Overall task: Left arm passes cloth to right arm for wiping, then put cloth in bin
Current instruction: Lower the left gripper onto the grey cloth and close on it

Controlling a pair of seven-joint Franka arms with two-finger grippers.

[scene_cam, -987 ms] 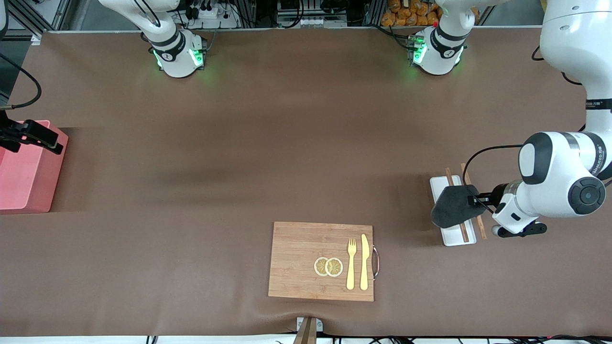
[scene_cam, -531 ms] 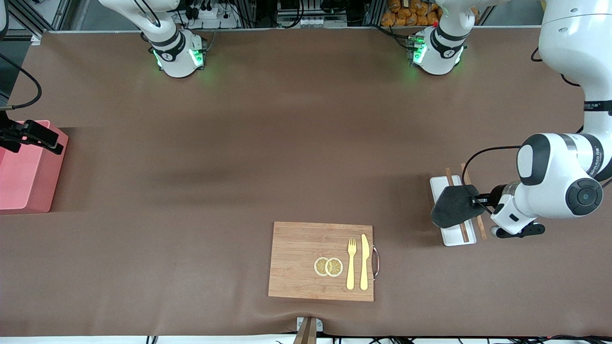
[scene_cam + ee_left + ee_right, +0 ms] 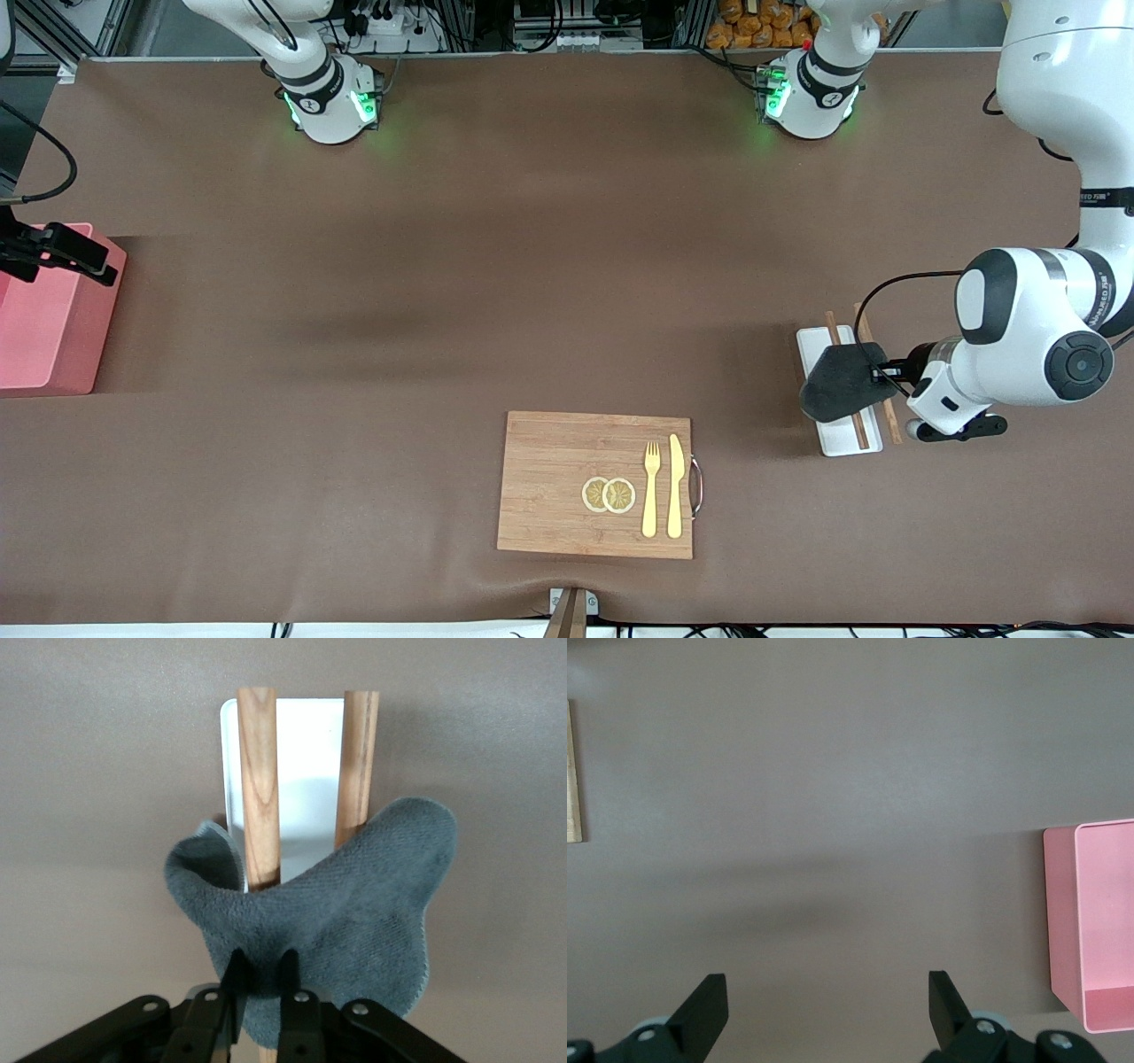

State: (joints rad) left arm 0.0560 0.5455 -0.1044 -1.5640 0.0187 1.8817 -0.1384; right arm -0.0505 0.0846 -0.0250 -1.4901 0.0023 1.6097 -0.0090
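My left gripper (image 3: 880,374) is closing on one edge of the charcoal-grey cloth (image 3: 837,381), which still lies over the white tray (image 3: 842,440) at the left arm's end of the table. In the left wrist view the gripper (image 3: 261,955) closes on the cloth (image 3: 345,904), which drapes over two wooden bars above the tray (image 3: 306,771). My right gripper (image 3: 826,988) is open and empty over bare table beside the pink bin (image 3: 1099,921). In the front view it (image 3: 66,251) hangs at the bin's (image 3: 44,328) farther edge.
A wooden cutting board (image 3: 549,478) lies near the front camera in the middle, with two lemon slices (image 3: 608,494), a yellow fork (image 3: 651,487) and a yellow knife (image 3: 675,486) on it. Both arm bases stand along the table's farthest edge.
The left arm's wrist and elbow have drifted slightly toward the table's middle; the cloth stays over the tray between its closing fingers. The right arm has not moved.
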